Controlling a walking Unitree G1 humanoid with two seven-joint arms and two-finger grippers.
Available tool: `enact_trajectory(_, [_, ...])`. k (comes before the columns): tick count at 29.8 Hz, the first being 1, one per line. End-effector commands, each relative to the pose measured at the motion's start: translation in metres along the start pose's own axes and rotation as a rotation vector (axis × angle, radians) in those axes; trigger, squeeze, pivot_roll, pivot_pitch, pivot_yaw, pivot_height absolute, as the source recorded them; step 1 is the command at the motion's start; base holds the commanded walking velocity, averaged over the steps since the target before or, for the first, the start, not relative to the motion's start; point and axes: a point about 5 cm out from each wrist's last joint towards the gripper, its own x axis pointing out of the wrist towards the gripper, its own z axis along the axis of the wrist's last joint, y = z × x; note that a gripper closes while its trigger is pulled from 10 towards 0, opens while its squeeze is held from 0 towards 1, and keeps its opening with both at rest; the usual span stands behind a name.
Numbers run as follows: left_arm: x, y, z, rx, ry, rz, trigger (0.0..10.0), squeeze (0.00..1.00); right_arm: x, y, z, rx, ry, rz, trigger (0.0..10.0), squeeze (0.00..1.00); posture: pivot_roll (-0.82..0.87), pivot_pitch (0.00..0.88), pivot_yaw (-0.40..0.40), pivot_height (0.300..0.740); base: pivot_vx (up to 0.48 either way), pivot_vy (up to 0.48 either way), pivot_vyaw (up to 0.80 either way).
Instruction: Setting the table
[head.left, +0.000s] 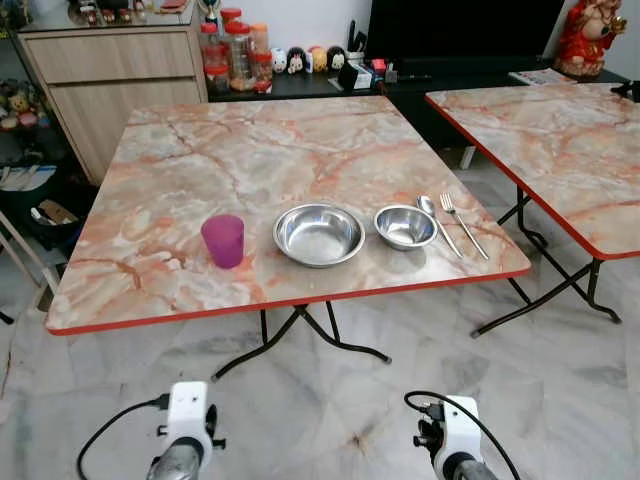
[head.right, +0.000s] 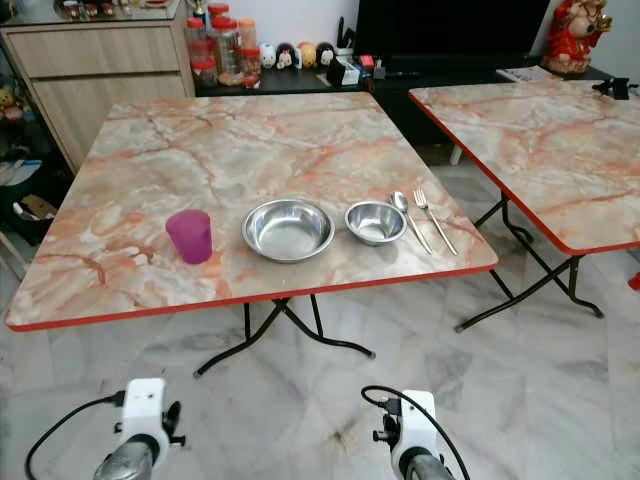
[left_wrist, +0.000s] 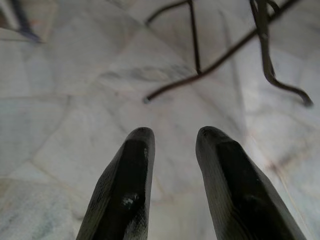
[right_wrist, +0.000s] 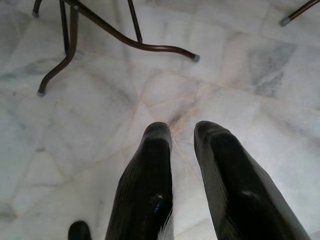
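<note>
On the marble-patterned table (head.left: 250, 150), a row stands near its front edge. From left to right it is a purple cup (head.left: 223, 240), a large steel bowl (head.left: 318, 234), a small steel bowl (head.left: 405, 226), a spoon (head.left: 435, 222) and a fork (head.left: 462, 225). Both arms hang low in front of the table, over the floor. The left gripper (left_wrist: 175, 132) is open with nothing between its black fingers. The right gripper (right_wrist: 183, 126) is also open and empty, its fingers closer together.
A second, matching table (head.left: 560, 150) stands to the right, across a narrow gap. Behind are a wooden cabinet (head.left: 110, 80), a low dark bench with jars (head.left: 235, 50) and small figures. Black folding table legs (right_wrist: 135, 42) cross the pale marble floor.
</note>
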Motion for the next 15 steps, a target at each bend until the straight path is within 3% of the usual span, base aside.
enact_trajectory(1, [-0.006, 0.009, -0.003, -0.028, -0.044, 0.027, 10.0, 0.0, -0.001, -0.007, 0.006, -0.018, -0.052, -0.022, 10.0, 0.0, 0.06, 0.0, -0.072, 0.74, 0.0, 0.0, 0.0])
enact_trajectory(3, [-0.008, 0.01, -0.004, -0.03, -0.049, 0.032, 10.0, 0.0, -0.001, -0.008, 0.007, -0.024, -0.062, -0.023, 10.0, 0.0, 0.06, 0.0, -0.076, 0.74, 0.0, 0.0, 0.0])
enact_trajectory(6, [-0.015, 0.016, -0.005, -0.037, -0.104, 0.042, 10.0, 0.0, -0.003, -0.012, 0.023, -0.056, -0.193, -0.031, 10.0, 0.0, 0.07, 0.0, -0.083, 0.74, 0.0, 0.0, 0.0])
enact_trajectory(9, [-0.017, 0.016, 0.004, -0.041, -0.176, 0.036, 10.0, 0.0, -0.007, -0.014, 0.034, -0.107, -0.289, -0.024, 10.0, 0.0, 0.07, 0.0, -0.079, 0.74, 0.0, 0.0, 0.0])
enact_trajectory(11, [-0.019, 0.015, 0.016, -0.031, -0.262, 0.024, 10.0, 0.0, -0.012, -0.015, 0.047, -0.142, -0.408, -0.012, 10.0, 0.0, 0.05, 0.0, -0.071, 0.74, 0.0, 0.0, 0.0])
enact_trajectory(15, [-0.025, 0.017, 0.026, -0.039, -0.341, 0.034, 10.0, 0.0, -0.02, -0.013, 0.058, -0.197, -0.519, -0.009, 10.0, 0.0, 0.04, 0.0, -0.066, 0.74, 0.0, 0.0, 0.0])
